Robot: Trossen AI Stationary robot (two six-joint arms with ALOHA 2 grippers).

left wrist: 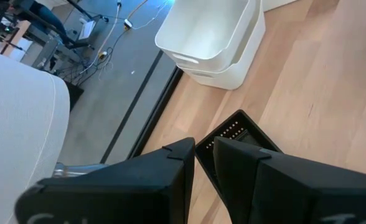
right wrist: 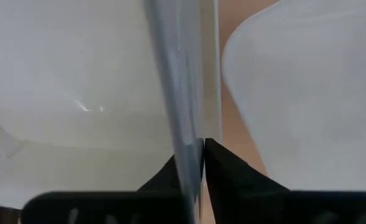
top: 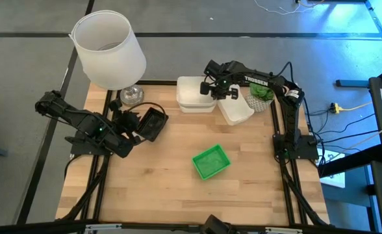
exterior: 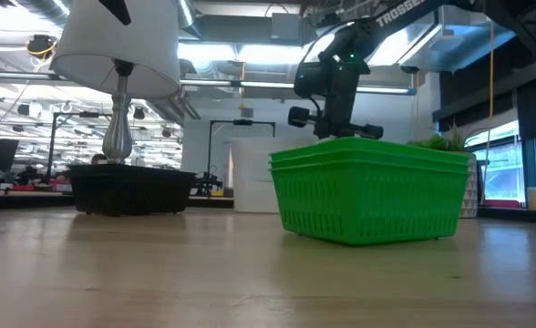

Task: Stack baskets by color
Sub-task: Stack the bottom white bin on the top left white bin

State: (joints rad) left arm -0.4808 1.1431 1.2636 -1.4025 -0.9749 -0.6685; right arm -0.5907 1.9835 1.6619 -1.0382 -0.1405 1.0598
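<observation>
On the right arm, "TROSSEN" reads; its jaws pinch the white basket point(top: 195, 93) rim.

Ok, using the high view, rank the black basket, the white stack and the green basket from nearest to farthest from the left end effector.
1. black basket: at the left end effector, its rim between the fingers.
2. white stack: toward the table's back, right of the lamp.
3. green basket: mid-table, toward the front. It is only slightly farther than the white stack.

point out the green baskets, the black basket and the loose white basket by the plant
green baskets point(top: 211, 162), high view, floor of the top one
black basket point(top: 153, 123), high view, its middle
loose white basket point(top: 236, 110), high view, its floor
</observation>
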